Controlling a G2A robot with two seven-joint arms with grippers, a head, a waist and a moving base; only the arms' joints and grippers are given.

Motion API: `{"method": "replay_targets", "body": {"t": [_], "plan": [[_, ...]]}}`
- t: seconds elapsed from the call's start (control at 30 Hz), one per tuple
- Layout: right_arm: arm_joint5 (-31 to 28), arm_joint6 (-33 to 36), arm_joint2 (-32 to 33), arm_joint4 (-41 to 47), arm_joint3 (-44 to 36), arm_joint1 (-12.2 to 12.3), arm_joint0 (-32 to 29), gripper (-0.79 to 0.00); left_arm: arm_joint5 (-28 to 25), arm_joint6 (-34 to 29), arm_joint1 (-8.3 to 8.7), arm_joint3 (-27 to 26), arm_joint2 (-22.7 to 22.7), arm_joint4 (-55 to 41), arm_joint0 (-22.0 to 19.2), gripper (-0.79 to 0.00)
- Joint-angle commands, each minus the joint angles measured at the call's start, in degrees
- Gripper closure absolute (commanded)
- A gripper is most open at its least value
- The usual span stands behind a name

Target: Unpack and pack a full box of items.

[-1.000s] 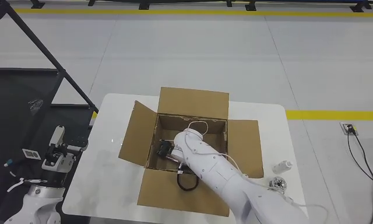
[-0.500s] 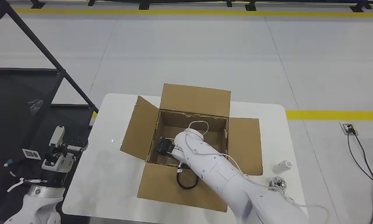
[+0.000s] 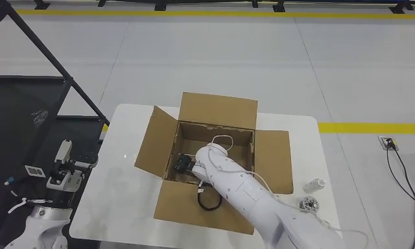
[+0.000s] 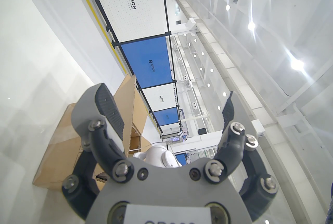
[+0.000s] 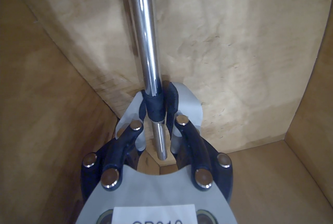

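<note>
An open cardboard box (image 3: 217, 111) stands mid-table with its flaps spread out. My right arm reaches down into it, and the right gripper (image 3: 183, 163) is low by the box's left inner wall. In the right wrist view the right gripper (image 5: 156, 97) is closing on a shiny metal rod (image 5: 143, 27), at a black taped band; the rod runs on toward the box's inner wall (image 5: 234, 53). My left gripper (image 3: 71, 163) sits off the table's left edge. It points upward, open and empty (image 4: 166, 96), with the box (image 4: 65, 147) beyond it.
On the white table (image 3: 130, 197), a small white bottle (image 3: 314, 184) and a round clear item (image 3: 310, 203) lie to the right of the box. A black cable loop (image 3: 207, 203) rests on the front flap. A black frame stands at the far left.
The box has shifted slightly away and to the right with my right arm inside it. The left arm has not moved.
</note>
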Motion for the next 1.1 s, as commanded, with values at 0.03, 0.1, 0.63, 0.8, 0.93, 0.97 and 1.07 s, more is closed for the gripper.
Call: {"method": "replay_targets", "body": {"t": [0.03, 0.1, 0.63, 0.8, 0.93, 0.97, 1.07], "plan": [[-0.7, -0.1, 0.4, -0.3, -0.6, 0.4, -0.1, 0.0, 0.0, 0.0, 0.0, 0.0, 0.0, 0.0, 0.0, -0.785], [-1.3, -0.4, 0.8, -0.4, -1.1, 0.7, -0.3, 0.0, 0.0, 0.0, 0.0, 0.0, 0.0, 0.0, 0.0, -0.785], [5.2, -4.2, 5.8, -4.8, -12.4, 6.4, -5.1, 0.0, 0.0, 0.0, 0.0, 0.0, 0.0, 0.0, 0.0, -0.785], [8.6, 0.2, 9.9, -7.6, -23.2, 10.5, -9.1, 0.0, 0.0, 0.0, 0.0, 0.0, 0.0, 0.0, 0.0, -0.785], [11.2, 3.4, 14.5, -12.1, -34.8, 14.3, -14.4, 0.0, 0.0, 0.0, 0.0, 0.0, 0.0, 0.0, 0.0, -0.785], [11.8, 4.0, 15.8, -13.6, -37.9, 15.3, -16.0, 0.0, 0.0, 0.0, 0.0, 0.0, 0.0, 0.0, 0.0, -0.785], [14.8, 5.1, 20.0, -18.8, -47.3, 18.0, -21.6, 0.0, 0.0, 0.0, 0.0, 0.0, 0.0, 0.0, 0.0, -0.785]]}}
